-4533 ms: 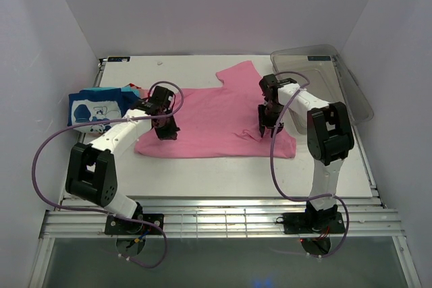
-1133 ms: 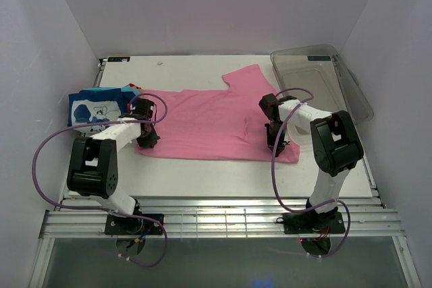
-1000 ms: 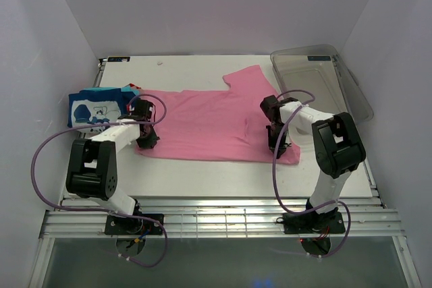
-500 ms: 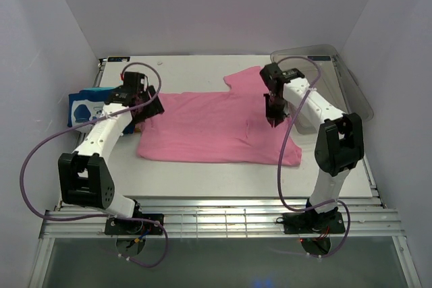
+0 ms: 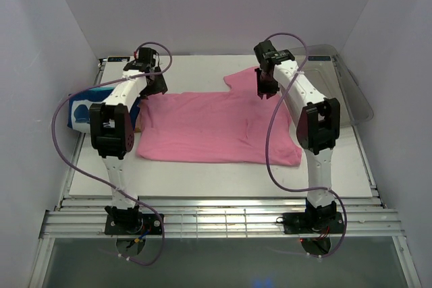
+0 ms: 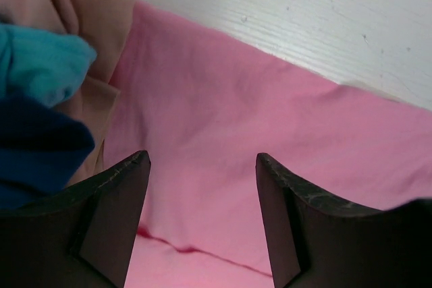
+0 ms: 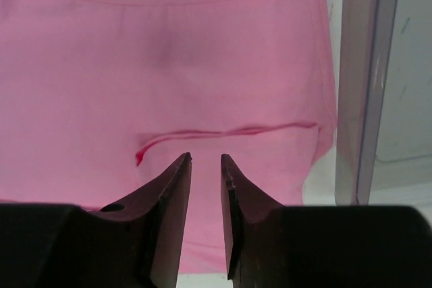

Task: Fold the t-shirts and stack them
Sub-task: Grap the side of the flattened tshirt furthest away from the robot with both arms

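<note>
A plain pink t-shirt point(image 5: 216, 126) lies spread flat on the white table, one sleeve point(image 5: 243, 75) pointing to the far side. My left gripper point(image 5: 154, 86) hovers over its far left corner, jaws wide open and empty; the left wrist view shows my left gripper point(image 6: 202, 158) with pink cloth point(image 6: 270, 119) beneath. My right gripper point(image 5: 264, 88) hangs above the shirt's far right part. In the right wrist view my right gripper point(image 7: 205, 157) has its jaws a narrow gap apart, nothing between them. The folded t-shirts point(image 5: 82, 110) are stacked at the left, partly hidden by the left arm.
A clear plastic bin point(image 5: 345, 92) stands at the right, its rim point(image 7: 364, 85) beside the shirt's edge. The stack's teal point(image 6: 40, 59), dark blue point(image 6: 34, 146) and beige point(image 6: 94, 25) layers lie next to the shirt's left edge. White walls close in three sides.
Both grippers moved away from the shirt's near half, the left one opening and the right one lifting, and swung to the far side. The pink shirt now lies flat, folded over itself.
</note>
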`<state>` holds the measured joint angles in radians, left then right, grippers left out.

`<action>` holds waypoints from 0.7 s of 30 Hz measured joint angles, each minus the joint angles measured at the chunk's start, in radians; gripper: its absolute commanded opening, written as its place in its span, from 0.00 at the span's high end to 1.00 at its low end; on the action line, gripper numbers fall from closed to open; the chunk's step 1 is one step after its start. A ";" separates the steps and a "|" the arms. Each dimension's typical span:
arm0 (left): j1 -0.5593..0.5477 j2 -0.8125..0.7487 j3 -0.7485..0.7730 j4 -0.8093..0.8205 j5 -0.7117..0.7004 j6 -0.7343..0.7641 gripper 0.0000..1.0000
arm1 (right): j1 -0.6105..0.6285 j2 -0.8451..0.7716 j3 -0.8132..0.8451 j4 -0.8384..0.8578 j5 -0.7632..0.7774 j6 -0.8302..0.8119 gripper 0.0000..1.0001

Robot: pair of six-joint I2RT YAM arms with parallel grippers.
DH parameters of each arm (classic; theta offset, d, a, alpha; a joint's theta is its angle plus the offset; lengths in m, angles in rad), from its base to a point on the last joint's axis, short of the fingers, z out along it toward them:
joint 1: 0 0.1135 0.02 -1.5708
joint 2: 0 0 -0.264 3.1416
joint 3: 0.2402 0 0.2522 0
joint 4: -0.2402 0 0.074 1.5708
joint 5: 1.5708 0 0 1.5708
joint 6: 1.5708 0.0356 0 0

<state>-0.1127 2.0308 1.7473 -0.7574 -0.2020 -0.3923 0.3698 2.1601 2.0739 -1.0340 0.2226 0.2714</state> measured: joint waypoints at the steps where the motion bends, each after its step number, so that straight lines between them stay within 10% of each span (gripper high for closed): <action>1: 0.000 0.040 0.030 -0.012 -0.002 0.002 0.26 | -0.007 0.021 0.000 0.018 -0.005 -0.004 0.67; 21: 0.022 0.271 0.304 -0.045 -0.079 0.006 0.26 | -0.115 0.246 0.155 0.287 -0.255 -0.042 0.54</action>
<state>-0.0906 2.3016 2.0518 -0.8028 -0.2806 -0.3862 0.2550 2.4065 2.2292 -0.7471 -0.0326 0.2291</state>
